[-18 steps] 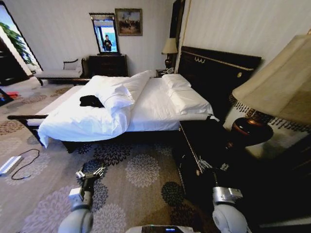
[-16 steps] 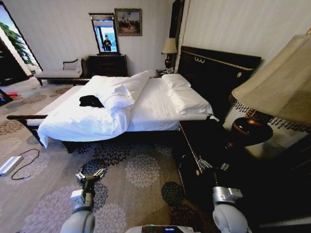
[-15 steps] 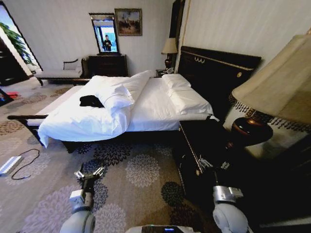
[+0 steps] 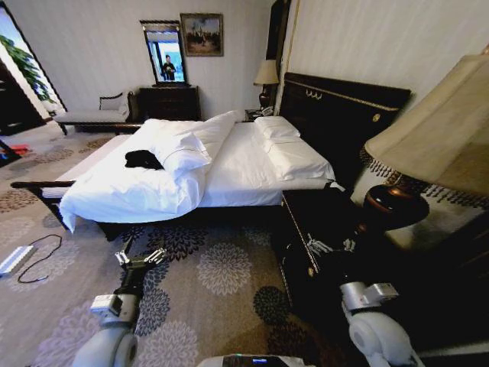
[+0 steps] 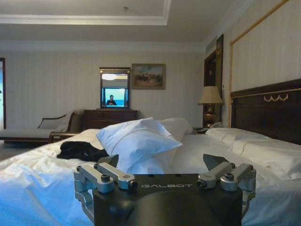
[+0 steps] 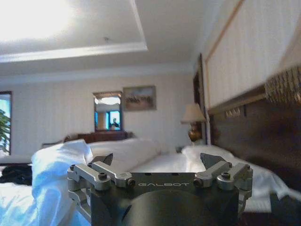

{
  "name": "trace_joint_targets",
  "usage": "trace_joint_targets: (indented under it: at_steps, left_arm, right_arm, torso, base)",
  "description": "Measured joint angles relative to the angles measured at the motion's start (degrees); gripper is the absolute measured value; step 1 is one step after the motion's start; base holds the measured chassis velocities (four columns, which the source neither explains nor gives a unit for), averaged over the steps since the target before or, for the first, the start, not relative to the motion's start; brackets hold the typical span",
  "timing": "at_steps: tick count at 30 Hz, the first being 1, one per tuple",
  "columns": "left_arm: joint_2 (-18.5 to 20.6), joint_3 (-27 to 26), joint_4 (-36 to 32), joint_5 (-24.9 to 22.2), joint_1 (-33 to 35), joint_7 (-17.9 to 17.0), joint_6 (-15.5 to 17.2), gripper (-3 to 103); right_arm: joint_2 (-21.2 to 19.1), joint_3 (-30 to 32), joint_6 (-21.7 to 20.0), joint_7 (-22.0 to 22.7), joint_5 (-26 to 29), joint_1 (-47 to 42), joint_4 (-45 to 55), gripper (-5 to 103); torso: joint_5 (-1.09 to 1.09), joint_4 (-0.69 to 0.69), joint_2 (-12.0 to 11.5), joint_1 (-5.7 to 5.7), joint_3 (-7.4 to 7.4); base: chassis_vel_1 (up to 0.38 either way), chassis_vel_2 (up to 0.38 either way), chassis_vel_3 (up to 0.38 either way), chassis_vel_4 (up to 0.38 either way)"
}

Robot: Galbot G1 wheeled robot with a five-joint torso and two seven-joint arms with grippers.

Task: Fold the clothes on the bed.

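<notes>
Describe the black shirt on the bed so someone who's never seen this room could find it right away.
Start at the large bed with white bedding and a dark headboard. Toward its foot end, around the middle of the bed's width, a small dark crumpled heap lies on the white duvet beside a plump white pillow: that is the black T-shirt. It is the only dark item on the all-white bedding.
</notes>
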Motion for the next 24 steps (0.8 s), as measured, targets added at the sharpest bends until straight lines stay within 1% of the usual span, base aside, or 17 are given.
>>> trace_joint_targets:
  at_steps: [2, 5, 10, 14, 19, 24]
  left_arm:
    - [0.0, 0.1, -0.1, 0.2, 0.2, -0.2, 0.0, 100]
    - [-0.1, 0.2, -0.1, 0.5, 0.7, -0.8, -0.8, 100]
    - [0.0, 0.4, 0.1, 1.3, 0.8, -2.1, -1.2, 100]
    - [0.0, 0.5, 0.7, 3.8, 1.4, -2.8, -1.7, 100]
    - [0.2, 0.7, 0.2, 4.2, 2.1, -2.8, -2.3, 100]
    - [0.5, 0.7, -0.5, 3.7, 2.5, -2.8, -2.4, 100]
  right_arm:
    - [0.1, 0.5, 0.7, -0.5, -0.3, -0.4, 0.0, 100]
    - [1.4, 1.6, 2.4, -1.2, -2.5, -1.4, 0.0, 100]
    - [2.8, 1.7, 3.9, -1.3, -4.8, -2.4, 0.0, 100]
    - [4.4, 1.9, 5.5, -1.2, -7.2, -3.7, -0.5, 100]
    - [4.8, 2.5, 6.0, -1.8, -8.3, -4.0, -0.5, 100]
    - [4.9, 2.7, 6.2, -1.9, -8.4, -4.2, -0.4, 100]
  torso:
    - [0.0, 0.0, 0.0, 0.0, 0.0]
    - [0.0, -0.01, 0.0, -0.01, 0.0]
    - [0.0, 0.0, 0.0, 0.0, 0.0]
    - [0.0, 0.0, 0.0, -0.01, 0.0]
    - [0.0, -0.01, 0.0, 0.0, 0.0]
    - [0.0, 0.0, 0.0, 0.0, 0.0]
  base:
    - [0.0, 0.0, 0.0, 0.0]
    - [0.0, 0.0, 0.0, 0.0]
    - [0.0, 0.0, 0.0, 0.0]
    - [0.0, 0.0, 0.0, 0.0]
    - [0.0, 0.0, 0.0, 0.0]
    - [0.0, 0.0, 0.0, 0.0]
